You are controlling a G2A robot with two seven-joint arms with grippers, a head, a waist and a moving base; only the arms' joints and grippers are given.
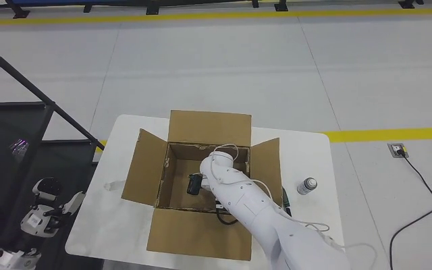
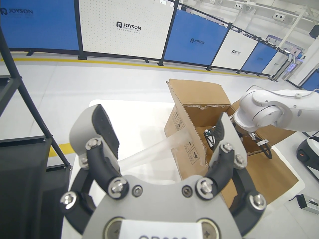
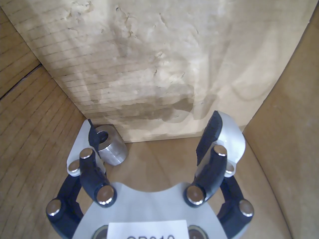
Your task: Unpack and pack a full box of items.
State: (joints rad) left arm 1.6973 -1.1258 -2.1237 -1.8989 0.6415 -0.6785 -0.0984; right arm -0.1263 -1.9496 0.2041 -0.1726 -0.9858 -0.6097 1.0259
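My right pincer (image 3: 153, 121) hangs released inside the box (image 3: 149, 50), a metal cylinder (image 3: 112, 150) cornered just beside it; left pincer (image 2: 162, 115) gapes outside the flap (image 2: 184, 135).

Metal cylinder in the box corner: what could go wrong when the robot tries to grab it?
1. The metal cylinder sits right against the wall of the cardboard box, so a finger might jam into the cardboard.
2. It lies close to one finger of the open right gripper, not centred, and it looks round and smooth. Closing may nudge it away or let it slip.
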